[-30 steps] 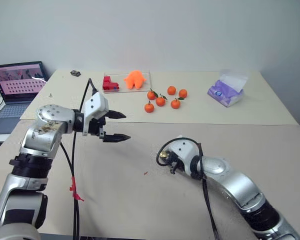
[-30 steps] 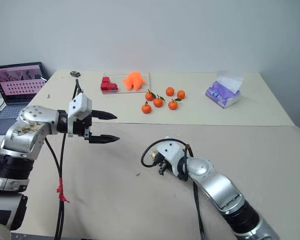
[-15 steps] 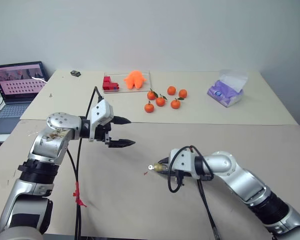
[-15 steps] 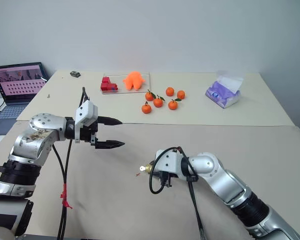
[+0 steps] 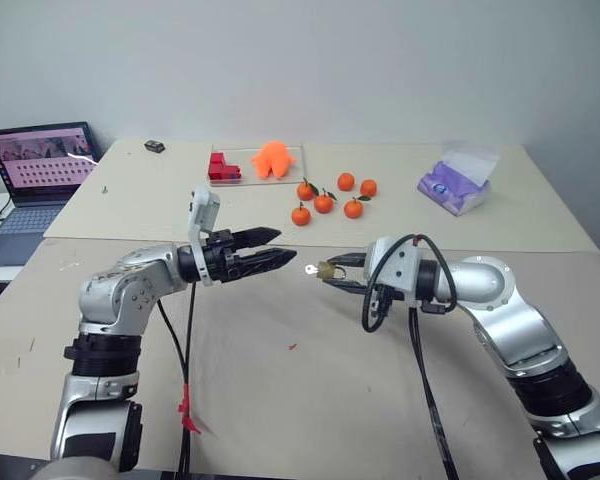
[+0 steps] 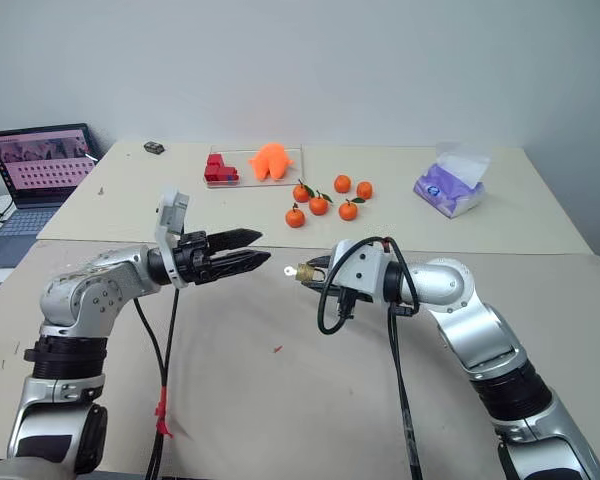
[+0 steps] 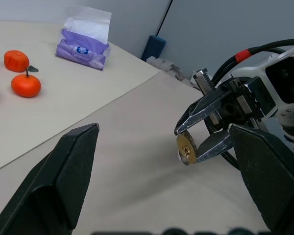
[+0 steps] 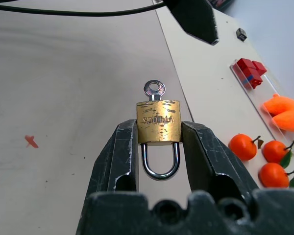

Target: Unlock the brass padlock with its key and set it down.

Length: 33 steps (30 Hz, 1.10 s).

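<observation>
The brass padlock [image 8: 159, 122] is small and golden, with its silvery shackle pointing back between the fingers. Its silver key [image 8: 154, 89] sticks out of the far end. My right gripper [image 8: 159, 129] is shut on the padlock's sides and holds it in the air above the table [image 5: 280, 400], key end toward my left arm. My left gripper [image 5: 285, 246] is level and open, with nothing between its fingers. Its tips sit just short of the key [image 5: 311, 268]. In the left wrist view the padlock [image 7: 187, 147] hangs ahead, between the two black fingers [image 7: 73, 166].
Several oranges [image 5: 330, 195] lie at the table's middle back. Behind them are red blocks [image 5: 221, 167] and an orange toy [image 5: 273, 157]. A purple tissue pack [image 5: 460, 183] lies at the back right, a laptop [image 5: 40, 160] at the far left. A small red mark [image 5: 292, 347] is under the grippers.
My right gripper has lifted the padlock off the table and turned its key end toward my left gripper. The left gripper has rolled and shifted right, closing most of the gap.
</observation>
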Each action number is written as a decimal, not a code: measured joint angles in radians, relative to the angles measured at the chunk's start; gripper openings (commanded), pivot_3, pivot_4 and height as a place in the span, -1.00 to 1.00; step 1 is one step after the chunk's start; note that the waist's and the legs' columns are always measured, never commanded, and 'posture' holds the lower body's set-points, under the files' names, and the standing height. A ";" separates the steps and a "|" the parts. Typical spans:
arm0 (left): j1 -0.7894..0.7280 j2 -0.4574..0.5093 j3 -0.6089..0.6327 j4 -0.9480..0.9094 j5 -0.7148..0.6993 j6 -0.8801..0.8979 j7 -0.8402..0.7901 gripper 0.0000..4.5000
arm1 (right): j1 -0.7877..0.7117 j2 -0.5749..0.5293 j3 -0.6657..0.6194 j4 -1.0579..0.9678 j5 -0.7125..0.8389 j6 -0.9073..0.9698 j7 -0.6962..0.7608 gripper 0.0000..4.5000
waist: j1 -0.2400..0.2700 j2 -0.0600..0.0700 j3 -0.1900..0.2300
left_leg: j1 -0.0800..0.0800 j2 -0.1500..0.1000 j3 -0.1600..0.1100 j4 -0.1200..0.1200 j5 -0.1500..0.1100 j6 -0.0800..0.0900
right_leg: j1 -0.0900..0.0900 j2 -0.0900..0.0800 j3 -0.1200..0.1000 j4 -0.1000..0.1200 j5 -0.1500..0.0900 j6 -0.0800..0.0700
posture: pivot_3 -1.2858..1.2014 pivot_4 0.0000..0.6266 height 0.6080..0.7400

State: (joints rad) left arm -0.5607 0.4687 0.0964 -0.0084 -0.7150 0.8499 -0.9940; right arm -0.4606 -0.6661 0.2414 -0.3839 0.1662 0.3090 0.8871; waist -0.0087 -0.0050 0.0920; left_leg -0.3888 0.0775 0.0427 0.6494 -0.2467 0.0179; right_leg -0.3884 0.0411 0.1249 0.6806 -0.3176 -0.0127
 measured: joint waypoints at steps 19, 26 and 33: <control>0.000 -0.046 -0.012 -0.023 -0.109 0.122 0.062 0.24 | 0.005 -0.026 -0.058 -0.126 0.045 0.129 -0.009 -0.60 | -0.002 0.000 0.000 | 0.000 -0.001 -0.001 0.000 0.001 -0.001 | 0.000 0.000 0.000 -0.001 0.000 0.000 | 0.03 -0.52 -0.01; 0.000 -0.060 -0.031 -0.022 -0.110 0.124 0.071 0.24 | 0.005 -0.029 -0.058 -0.126 0.043 0.128 -0.009 -0.60 | -0.002 0.000 0.000 | 0.000 -0.001 -0.001 0.000 0.001 -0.002 | 0.000 -0.001 0.000 -0.002 0.000 0.000 | 0.03 -0.52 -0.01; 0.000 -0.063 -0.032 -0.022 -0.122 0.136 0.077 -0.61 | 0.002 -0.032 -0.058 -0.125 0.041 0.129 -0.009 -0.60 | -0.003 0.000 0.000 | 0.000 -0.001 -0.001 0.000 0.001 -0.002 | 0.000 -0.001 0.000 -0.002 0.000 0.000 | 0.03 -0.52 -0.01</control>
State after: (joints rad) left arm -0.5608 0.4058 0.0640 -0.0302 -0.8368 0.9858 -0.9166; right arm -0.4590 -0.6977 0.1831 -0.5088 0.2074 0.4377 0.8781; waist -0.0113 -0.0050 0.0920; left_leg -0.3891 0.0761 0.0414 0.6490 -0.2457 0.0162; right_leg -0.3880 0.0404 0.1247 0.6787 -0.3176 -0.0127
